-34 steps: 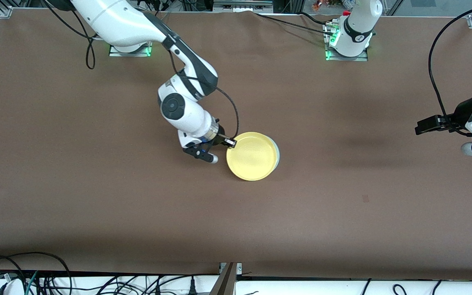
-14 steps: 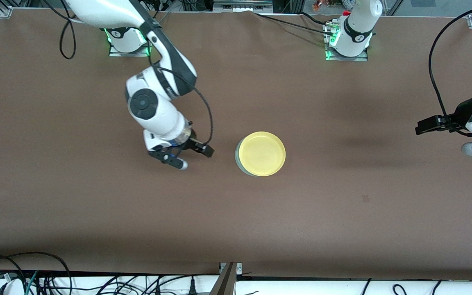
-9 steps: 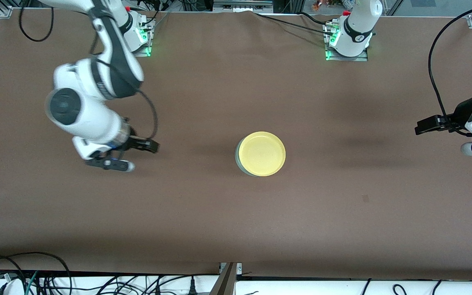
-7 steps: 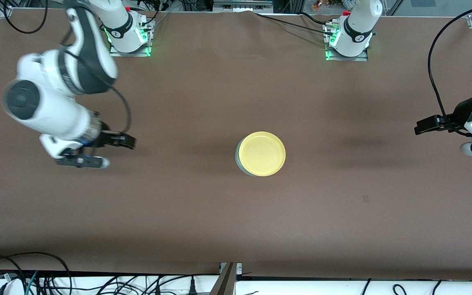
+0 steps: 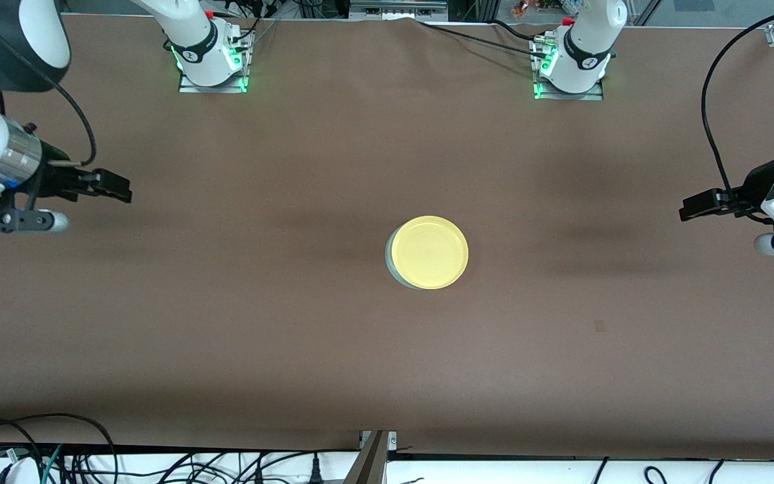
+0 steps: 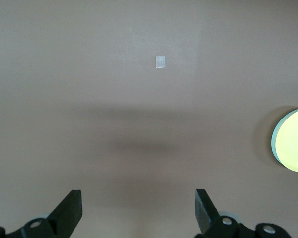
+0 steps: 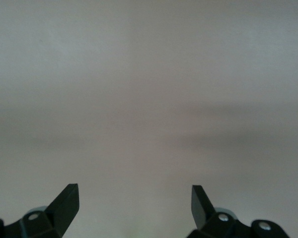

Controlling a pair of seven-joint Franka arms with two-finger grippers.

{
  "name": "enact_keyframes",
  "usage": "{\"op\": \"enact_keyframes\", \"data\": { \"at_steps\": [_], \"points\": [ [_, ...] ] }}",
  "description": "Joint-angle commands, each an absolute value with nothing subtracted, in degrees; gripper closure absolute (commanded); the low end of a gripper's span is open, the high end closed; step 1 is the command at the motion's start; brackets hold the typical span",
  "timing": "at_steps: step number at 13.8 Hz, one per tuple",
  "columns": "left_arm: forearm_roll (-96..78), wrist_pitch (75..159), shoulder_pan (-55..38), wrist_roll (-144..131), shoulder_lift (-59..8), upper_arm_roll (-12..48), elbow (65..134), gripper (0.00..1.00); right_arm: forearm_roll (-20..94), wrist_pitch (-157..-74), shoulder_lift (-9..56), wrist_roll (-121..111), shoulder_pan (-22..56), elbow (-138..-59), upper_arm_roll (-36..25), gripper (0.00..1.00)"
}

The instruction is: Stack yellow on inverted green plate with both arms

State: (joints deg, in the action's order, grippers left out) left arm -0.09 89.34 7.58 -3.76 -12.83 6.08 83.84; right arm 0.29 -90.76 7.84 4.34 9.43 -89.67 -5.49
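Observation:
The yellow plate [image 5: 429, 251] lies rim up on the inverted green plate [image 5: 389, 258] at the middle of the table; only a thin pale green edge shows under it. The stack also shows at the edge of the left wrist view, the yellow plate [image 6: 295, 140] over a green sliver [image 6: 274, 143]. My right gripper [image 5: 118, 190] is open and empty over the right arm's end of the table. My left gripper [image 5: 688, 206] is open and empty over the left arm's end, where that arm waits. The wrist views show the left gripper [image 6: 138, 208] and right gripper [image 7: 134, 203] over bare table.
The brown table cover [image 5: 293, 323] spreads all round the stack. A small pale mark [image 5: 599, 326] lies on it nearer the front camera, toward the left arm's end, and shows in the left wrist view [image 6: 160, 61]. Cables [image 5: 58, 444] hang along the front edge.
The right gripper let go of the yellow plate, which settled a little off centre on the green plate, then swung away to the right arm's end of the table. The left arm has not moved.

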Motion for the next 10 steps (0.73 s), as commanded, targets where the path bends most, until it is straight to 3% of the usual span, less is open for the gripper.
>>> {"op": "enact_keyframes", "data": {
  "at_steps": [1,10],
  "points": [
    [-1.1,88.5,7.4,-2.7,-13.1,5.8,82.7,0.00,-2.2,-94.9,1.6,3.5,1.8,-98.9,1.6,0.00],
    [-1.1,88.5,7.4,-2.7,-13.1,6.0,82.7,0.00,-0.9,-94.6,-0.5,3.5,-1.5,-98.6,1.1,0.00]
  ]
}}
